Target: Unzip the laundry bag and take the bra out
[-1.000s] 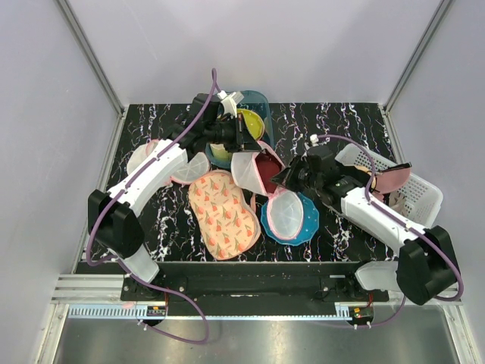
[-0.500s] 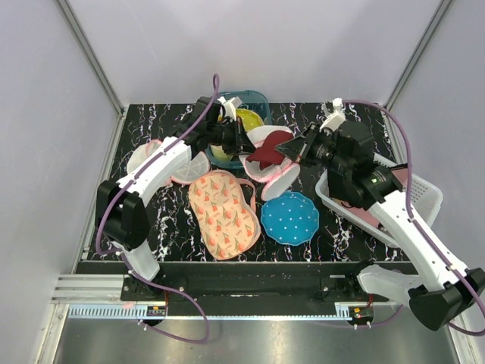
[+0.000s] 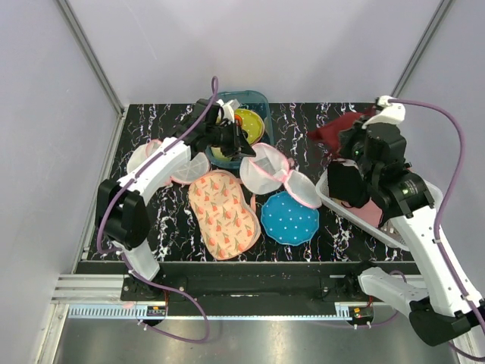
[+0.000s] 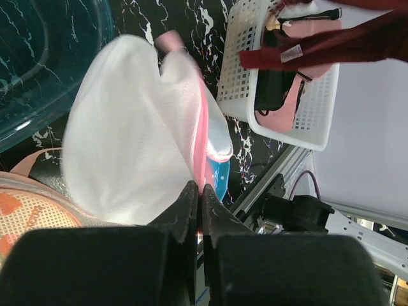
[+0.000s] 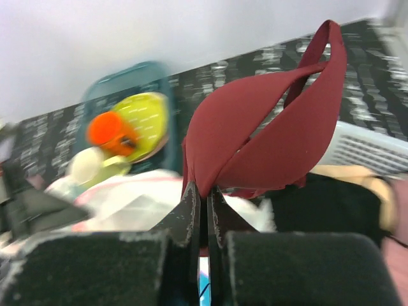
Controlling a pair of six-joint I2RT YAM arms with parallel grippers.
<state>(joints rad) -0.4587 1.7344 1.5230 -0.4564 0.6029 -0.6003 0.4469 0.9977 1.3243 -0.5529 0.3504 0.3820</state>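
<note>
A floral fabric piece [image 3: 223, 214] and a blue dotted mat [image 3: 288, 218] are laid on the marbled counter [image 3: 170, 224]. A teal tub [image 3: 261, 98] and a white basket [image 4: 237, 70] are also seen.

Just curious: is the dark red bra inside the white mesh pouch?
No, the bra hangs pinched between the right fingers, clear of the pouch.

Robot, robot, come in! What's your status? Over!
Left tool shut on round white mesh laundry bag, lying open. Right tool shut on soft deep-red bra, held up clear of bag. Nothing seen in the way.
</note>
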